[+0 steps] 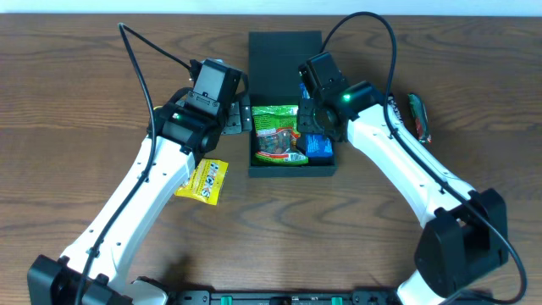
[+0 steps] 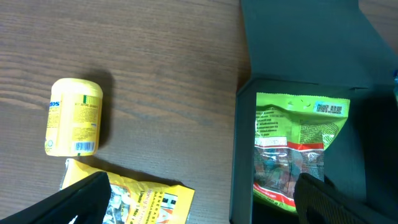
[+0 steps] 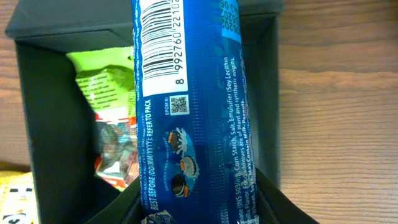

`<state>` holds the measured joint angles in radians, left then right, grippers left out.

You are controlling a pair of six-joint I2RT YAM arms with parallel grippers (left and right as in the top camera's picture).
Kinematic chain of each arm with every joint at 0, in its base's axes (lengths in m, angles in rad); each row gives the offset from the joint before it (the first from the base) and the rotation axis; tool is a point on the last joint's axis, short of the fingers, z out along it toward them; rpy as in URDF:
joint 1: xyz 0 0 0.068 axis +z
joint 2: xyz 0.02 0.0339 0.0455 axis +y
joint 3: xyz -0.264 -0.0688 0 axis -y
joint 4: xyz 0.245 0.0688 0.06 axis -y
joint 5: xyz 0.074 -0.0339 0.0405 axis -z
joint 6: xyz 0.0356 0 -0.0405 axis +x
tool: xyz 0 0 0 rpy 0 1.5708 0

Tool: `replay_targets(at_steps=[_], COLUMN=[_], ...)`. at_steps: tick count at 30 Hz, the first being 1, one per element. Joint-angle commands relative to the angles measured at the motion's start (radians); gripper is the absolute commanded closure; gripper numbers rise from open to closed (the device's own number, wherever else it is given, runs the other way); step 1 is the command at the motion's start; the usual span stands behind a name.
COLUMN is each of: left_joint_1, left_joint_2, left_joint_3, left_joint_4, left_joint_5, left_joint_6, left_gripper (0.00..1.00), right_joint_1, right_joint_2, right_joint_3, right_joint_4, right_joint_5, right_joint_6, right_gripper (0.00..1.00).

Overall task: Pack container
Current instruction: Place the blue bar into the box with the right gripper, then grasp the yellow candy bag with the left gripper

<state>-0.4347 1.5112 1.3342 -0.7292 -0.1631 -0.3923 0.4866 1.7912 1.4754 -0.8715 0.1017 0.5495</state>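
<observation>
The dark green-black container (image 1: 292, 169) stands open mid-table with its flap lid (image 1: 284, 52) laid back. A green snack packet (image 1: 275, 131) lies inside it on the left. My right gripper (image 1: 312, 119) is shut on a blue cookie packet (image 3: 186, 106) and holds it over the box's right side, above the container wall (image 3: 37, 124) and beside the green packet (image 3: 106, 78). My left gripper (image 2: 199, 208) is open and empty. It hovers over the table just left of the box.
The yellow packet (image 1: 205, 180) lies on the table left of the box. A yellow tube-shaped pack (image 2: 73, 116) lies beyond it in the left wrist view. A dark red-and-green packet (image 1: 419, 117) lies right of the right arm.
</observation>
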Motion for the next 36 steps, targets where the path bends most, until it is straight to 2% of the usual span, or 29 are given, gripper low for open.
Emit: replay_targets(at_steps=[1,2,3,9,16,18,21,25,31,34,36], left_joint_1=[0.004,0.004,0.004,0.004,0.006,0.016,0.066,0.172,0.362,0.414,0.413], left_joint_2=[0.001,0.001,0.001,0.001,-0.001,-0.003,-0.006,-0.006,0.014,0.036,0.054], left_joint_3=[0.018,0.018,0.018,0.018,0.018,0.018,0.018,0.018,0.014,0.003,-0.019], left_joint_4=[-0.003,-0.003,-0.003,-0.004,-0.003,-0.005,-0.003,0.002,0.019,0.004,-0.034], left_joint_5=[0.004,0.004,0.004,0.003,-0.007,-0.048,-0.086,-0.078,0.062,0.182,0.208], left_joint_6=[-0.004,-0.004,-0.004,-0.003,0.041,0.062,0.118,0.221,0.3,0.312,0.286], left_gripper=[0.05,0.05,0.05,0.05,0.05,0.05,0.05,0.05,0.05,0.05,0.05], right_joint_1=[0.005,0.005,0.005,0.004,0.003,0.0,-0.026,-0.095,-0.226,-0.281,-0.317], right_joint_2=[0.008,0.009,0.009,0.009,0.008,0.006,0.0,-0.002,-0.002,-0.001,-0.001], right_joint_3=[0.001,0.001,0.001,0.001,0.001,0.001,0.001,0.001,0.001,0.001,0.001], right_joint_4=[-0.006,-0.011,-0.016,-0.015,-0.016,-0.031,-0.079,-0.128,-0.123,-0.106,-0.099], right_joint_5=[0.051,0.051,0.052,0.053,0.074,0.122,0.203,0.209,0.126,0.052,0.05], right_joint_6=[0.026,0.025,0.025,0.018,-0.043,-0.058,-0.073,-0.118,-0.121,-0.136,-0.136], right_gripper=[0.42,0.28,0.22,0.13,0.15,0.15,0.12,0.09,0.08,0.09,0.09])
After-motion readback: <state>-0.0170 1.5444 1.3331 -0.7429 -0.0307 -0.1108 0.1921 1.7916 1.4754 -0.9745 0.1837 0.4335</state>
